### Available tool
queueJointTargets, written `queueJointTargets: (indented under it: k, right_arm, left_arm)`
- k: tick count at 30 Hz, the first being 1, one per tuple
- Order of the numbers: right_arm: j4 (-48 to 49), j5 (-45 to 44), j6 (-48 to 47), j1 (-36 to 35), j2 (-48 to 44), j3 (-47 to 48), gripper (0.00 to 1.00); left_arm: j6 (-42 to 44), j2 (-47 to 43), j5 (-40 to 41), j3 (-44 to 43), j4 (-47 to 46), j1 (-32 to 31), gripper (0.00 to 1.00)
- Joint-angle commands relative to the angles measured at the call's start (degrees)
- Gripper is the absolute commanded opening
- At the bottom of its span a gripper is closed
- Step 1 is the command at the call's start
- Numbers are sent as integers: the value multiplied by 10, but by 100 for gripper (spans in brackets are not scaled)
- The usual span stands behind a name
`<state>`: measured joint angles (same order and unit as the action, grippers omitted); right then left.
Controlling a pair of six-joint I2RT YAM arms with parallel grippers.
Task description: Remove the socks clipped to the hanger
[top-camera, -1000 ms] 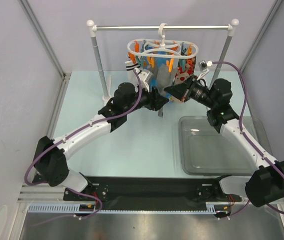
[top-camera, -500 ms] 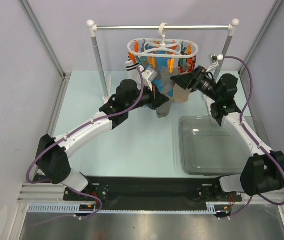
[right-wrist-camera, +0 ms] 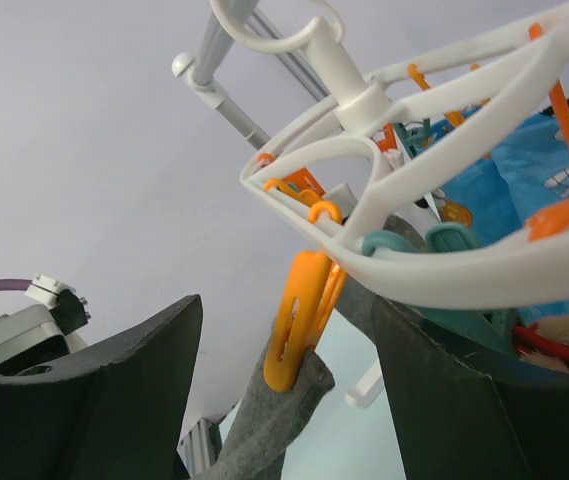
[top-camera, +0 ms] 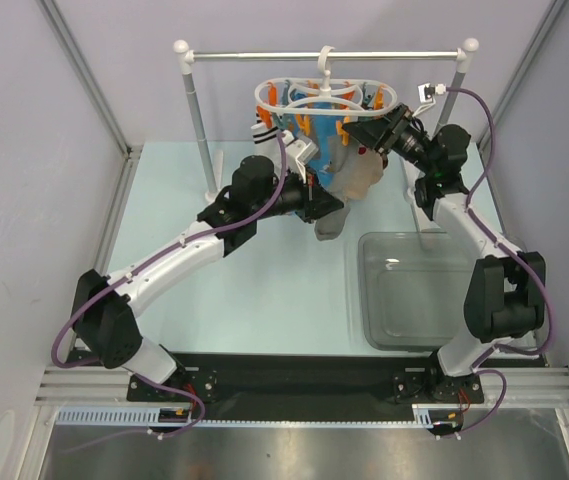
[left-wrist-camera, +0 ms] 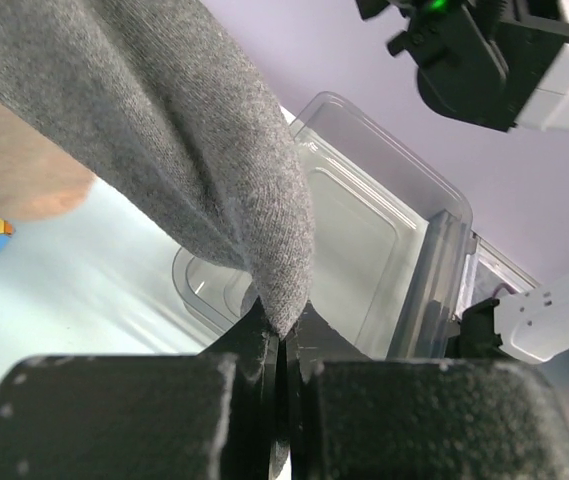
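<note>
Right claw [right-wrist-camera: 289, 385], risen to hanger [top-camera: 322, 92], stands spread; left claw [left-wrist-camera: 282, 348] pinches grey sock [left-wrist-camera: 194, 130] near bin [top-camera: 434, 300].

The left arm [top-camera: 179, 255] reaches from its base at the near left diagonally forward and to the right, its white links lying low and the dark wrist roughly level. The left gripper [left-wrist-camera: 282, 345] has its jaws pressed together on the lower edge of the grey sock [left-wrist-camera: 194, 130] (only a thin fold sits between the tips). The right arm [top-camera: 459, 215] folds up steeply at the elbow, then runs forward and leftward with the wrist raised high. The right gripper [right-wrist-camera: 289, 370] tilts upward, its jaws spread wide and gripping nothing, and its dark fingers [right-wrist-camera: 114, 400] fill the lower corners of its wrist view.
</note>
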<state>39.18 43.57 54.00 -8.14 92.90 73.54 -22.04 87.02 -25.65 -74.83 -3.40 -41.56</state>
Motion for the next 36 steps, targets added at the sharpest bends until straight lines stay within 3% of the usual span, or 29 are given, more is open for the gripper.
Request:
queueJointTargets:
  k: [1, 10, 18, 20, 25, 29, 31, 32, 36]
  right_arm:
    - [90, 15, 51, 1, 20, 31, 74]
    - [150, 18, 120, 1, 40, 21, 76]
    - [332, 25, 271, 3, 90, 2, 79]
    - [336, 27, 287, 4, 91, -11, 78]
    - [167, 19, 146, 8, 42, -15, 76]
    - [127, 34, 136, 8, 38, 5, 73]
    - [60, 18, 94, 8, 19, 12, 73]
    - [-75, 1, 3, 8, -11, 20, 73]
    - [-414, -166, -172, 1, -76, 81, 74]
  left_arm:
    - [-10, -2, -29, -32, -9, -1, 0]
    - [0, 6, -62, -40, -14, -1, 0]
    - [7, 16, -78, -46, -11, 3, 0]
    - [12, 17, -63, -49, -1, 4, 0]
    - [17, 24, -60, -51, 4, 6, 0]
    - [19, 26, -39, -53, 12, 7, 0]
    - [26, 31, -19, -61, 26, 6, 0]
    - [35, 32, -9, -61, 30, 7, 0]
    - [42, 20, 78, -42, 13, 6, 0]
